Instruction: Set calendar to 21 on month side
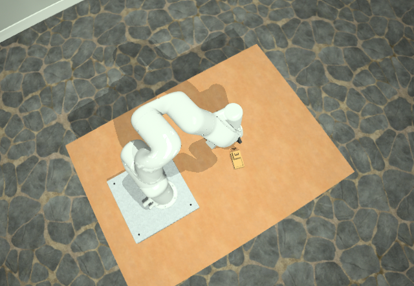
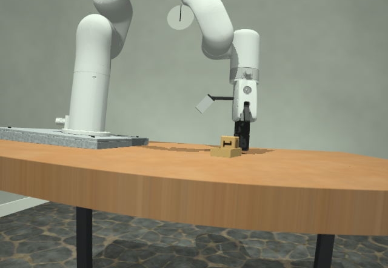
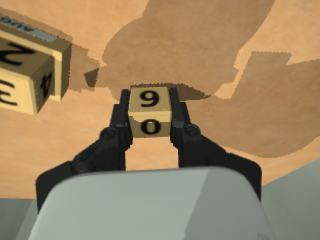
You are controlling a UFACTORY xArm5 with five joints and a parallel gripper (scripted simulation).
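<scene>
Gripping cube — fingers (image 2: pixel 242 135) low, maybe touching table (image 1: pixel 284 136) (image 2: pixel 188 168) (image 3: pixel 200 65).

One table (image 1: pixel 294 189) (image 2: pixel 188 193) (image 3: pixel 200 65), orange-brown wood top with a thick edge, dark legs (image 2: pixel 84 236). Floor (image 1: pixel 361 52) (image 2: pixel 150 246): grey irregular stones, tan joints (rather like crazy paving). Far wall (image 2: pixel 313 86): plain grey-green; pale skirting (image 1: pixel 66 7) (image 2: pixel 22 205) at left. Shadows across tabletop and floor.

"9" and "0" on the cube (image 3: pixel 149 111) in the tool (image 3: pixel 150 100).
</scene>
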